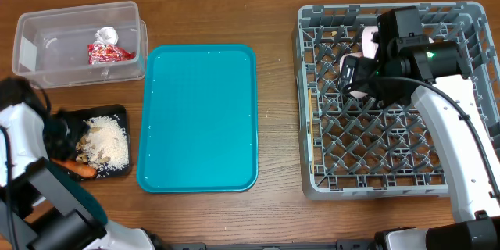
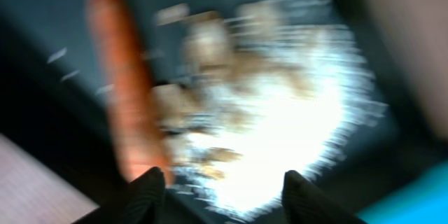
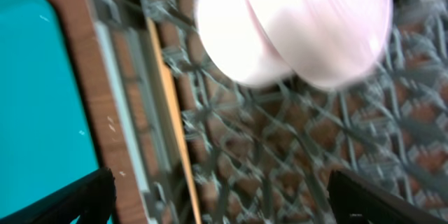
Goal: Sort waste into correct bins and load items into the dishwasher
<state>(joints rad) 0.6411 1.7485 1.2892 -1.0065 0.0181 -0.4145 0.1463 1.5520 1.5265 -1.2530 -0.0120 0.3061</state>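
Sorting looks nearly done. Left of the teal plastic tray, red crinkled wrapper in clear plastic tub, orange carrot on flat black tray. Right of it, white round dishes in grey pegged rack. Left gripper and right gripper gape empty.

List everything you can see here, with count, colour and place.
Tub: one, clear, top left of the overhead view.
Wrapper: one, red, in tub.
Paper ball: one, white, in tub.
Black tray: one, black, below tub.
Crumbs: a pile, white, in black tray.
Peanut shells: several, tan, beside crumbs.
Carrot: one, orange, in black tray.
Teal tray: one, teal, centre.
Dish rack: one, grey, right.
Dishes: at least two, white, in rack.
Chopstick: one seen, light wood, rack's left edge.
Left gripper: open, over black tray.
Right gripper: open, over rack.
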